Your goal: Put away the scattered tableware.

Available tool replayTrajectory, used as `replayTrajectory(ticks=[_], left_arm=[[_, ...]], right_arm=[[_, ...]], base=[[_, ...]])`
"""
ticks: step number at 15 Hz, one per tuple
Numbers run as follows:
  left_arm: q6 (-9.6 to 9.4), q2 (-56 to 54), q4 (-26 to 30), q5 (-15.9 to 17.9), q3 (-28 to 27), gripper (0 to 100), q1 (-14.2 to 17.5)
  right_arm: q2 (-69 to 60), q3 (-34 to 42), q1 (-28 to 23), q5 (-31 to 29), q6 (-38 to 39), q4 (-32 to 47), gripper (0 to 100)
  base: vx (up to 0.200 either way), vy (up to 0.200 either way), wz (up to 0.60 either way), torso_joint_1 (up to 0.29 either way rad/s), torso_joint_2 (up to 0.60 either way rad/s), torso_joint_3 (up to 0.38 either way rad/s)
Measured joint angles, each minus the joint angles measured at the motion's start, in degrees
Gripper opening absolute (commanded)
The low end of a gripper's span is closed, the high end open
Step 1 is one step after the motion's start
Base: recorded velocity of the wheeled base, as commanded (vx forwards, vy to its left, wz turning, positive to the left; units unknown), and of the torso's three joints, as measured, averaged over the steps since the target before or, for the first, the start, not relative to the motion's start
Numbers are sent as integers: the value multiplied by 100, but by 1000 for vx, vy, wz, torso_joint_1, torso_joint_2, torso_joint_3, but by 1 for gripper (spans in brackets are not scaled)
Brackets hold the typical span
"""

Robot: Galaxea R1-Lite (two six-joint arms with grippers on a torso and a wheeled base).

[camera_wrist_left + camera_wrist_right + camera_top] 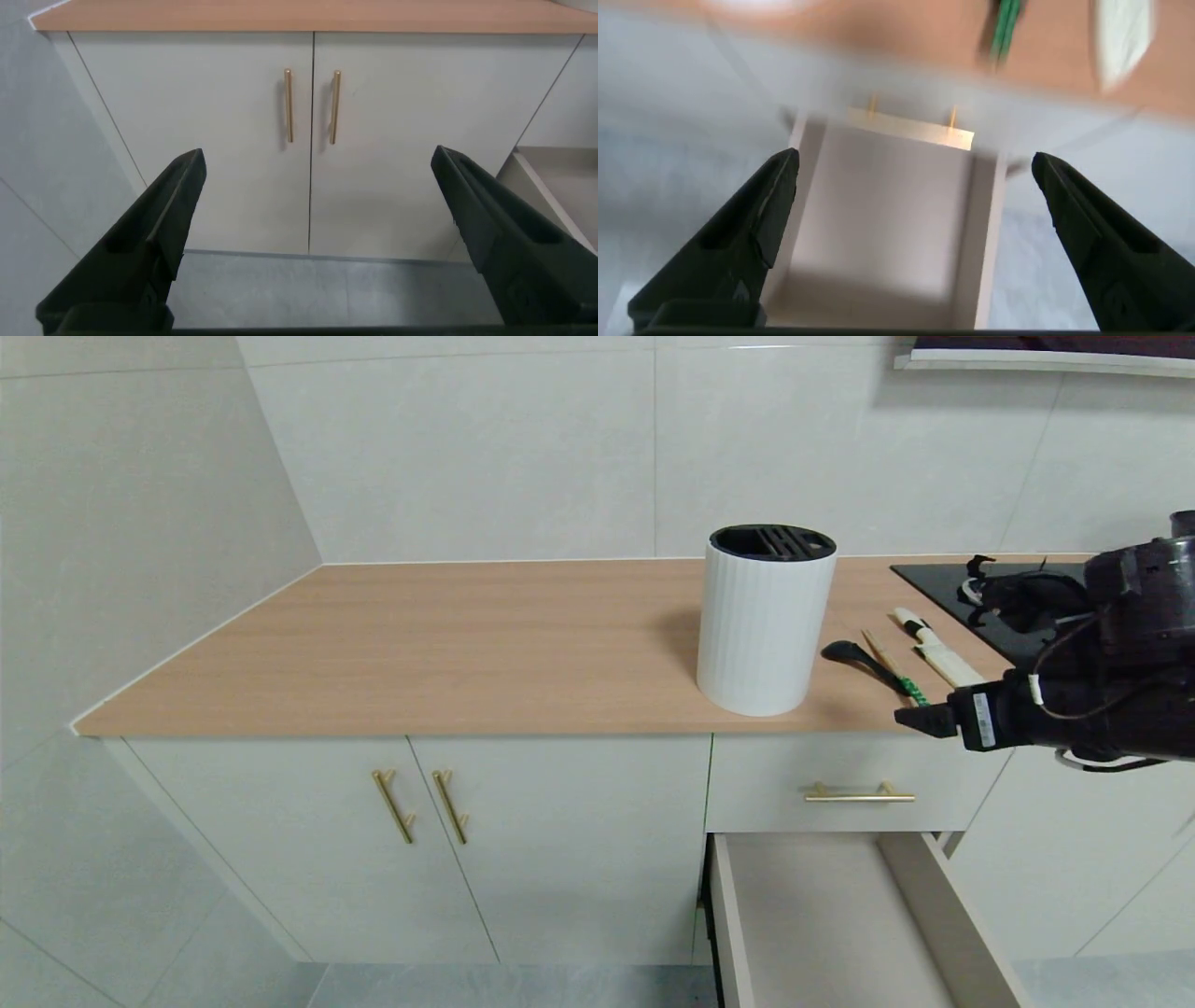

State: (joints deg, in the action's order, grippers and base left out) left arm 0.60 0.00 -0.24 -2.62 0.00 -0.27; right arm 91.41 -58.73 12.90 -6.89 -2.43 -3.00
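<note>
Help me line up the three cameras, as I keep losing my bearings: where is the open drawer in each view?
Head view: the open drawer is low on the right, under the closed drawer.
Left wrist view: probably the pale sliver past the double doors, behind the left tool.
Right wrist view: seen from above, framed by the open right tool.
Shared landmark: the wooden countertop edge.

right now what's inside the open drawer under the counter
The open drawer shows just its bare pale floor and side walls, with no tableware in it. Its near end runs off the head view's edge, unseen.
</note>
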Motion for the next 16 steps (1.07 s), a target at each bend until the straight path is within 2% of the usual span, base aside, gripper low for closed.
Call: replayTrajectory(ticks=[3,7,11,16], left_arm=[[0,0,0,0,0,100,0],[0,-2,0,0,0,100,0],[0,0,0,0,0,100,0],[0,-2,0,0,-2,100,0]], right_arm=[[674,-507,-22,-449,324,-514,100],[1375,-625,-149,-934,360,-1296,100],[1815,-772,-425,-884,364,-1351,100],[2031,-837,-469,-877,368,-1360,100]], base=[[0,0,0,0,0,0],[0,0,0,0,0,0],[0,0,0,0,0,0],[0,0,0,0,0,0]])
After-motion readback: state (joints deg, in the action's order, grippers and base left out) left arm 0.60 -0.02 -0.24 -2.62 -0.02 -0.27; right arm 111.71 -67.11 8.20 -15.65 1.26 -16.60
